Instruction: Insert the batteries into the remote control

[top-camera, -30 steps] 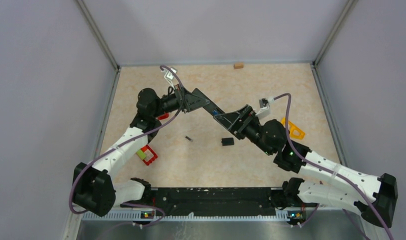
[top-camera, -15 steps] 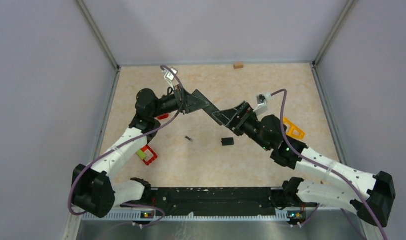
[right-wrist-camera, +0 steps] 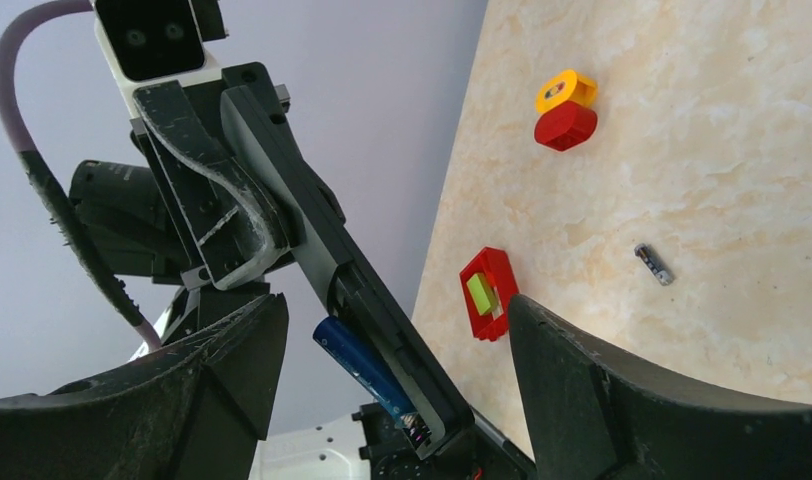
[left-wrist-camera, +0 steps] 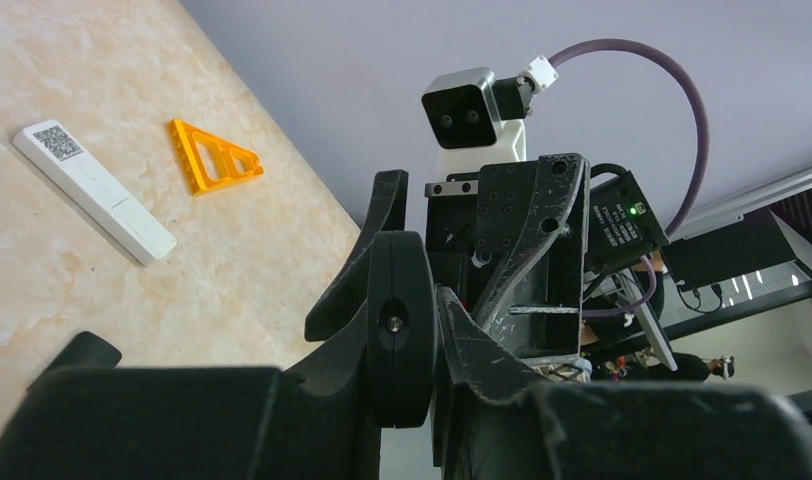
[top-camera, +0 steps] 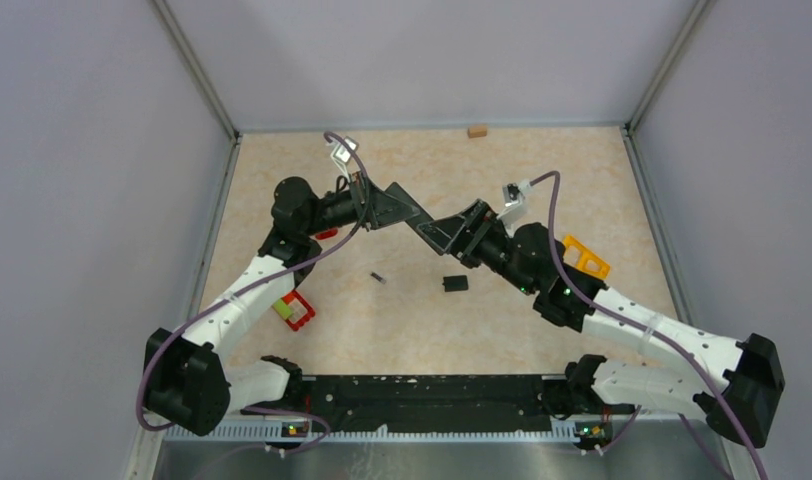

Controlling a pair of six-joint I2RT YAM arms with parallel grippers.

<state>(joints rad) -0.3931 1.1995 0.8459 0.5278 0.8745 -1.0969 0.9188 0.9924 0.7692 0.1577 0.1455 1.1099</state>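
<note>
My left gripper (top-camera: 394, 207) is shut on the remote control (top-camera: 430, 226), a slim black bar held above the table; it shows end-on in the left wrist view (left-wrist-camera: 402, 330). In the right wrist view the remote control (right-wrist-camera: 382, 300) has its compartment open. A blue battery (right-wrist-camera: 365, 370) sits slanted there, its upper end sticking out. My right gripper (right-wrist-camera: 394, 320) is open, its fingers either side of the remote's end and touching nothing. It meets the remote in the top view (top-camera: 452, 229). A dark battery (top-camera: 378, 277) lies on the table.
A small flat black square piece (top-camera: 455, 284) lies mid-table. A red frame with a green block (top-camera: 293, 310) sits at the left and an orange triangle (top-camera: 585, 257) at the right. A wooden block (top-camera: 476, 130) rests by the back wall. A white remote (left-wrist-camera: 92, 190) lies on the table.
My right arm has moved slightly left, bringing its open gripper closer around the end of the remote. My left gripper has kept hold of the remote in nearly the same place.
</note>
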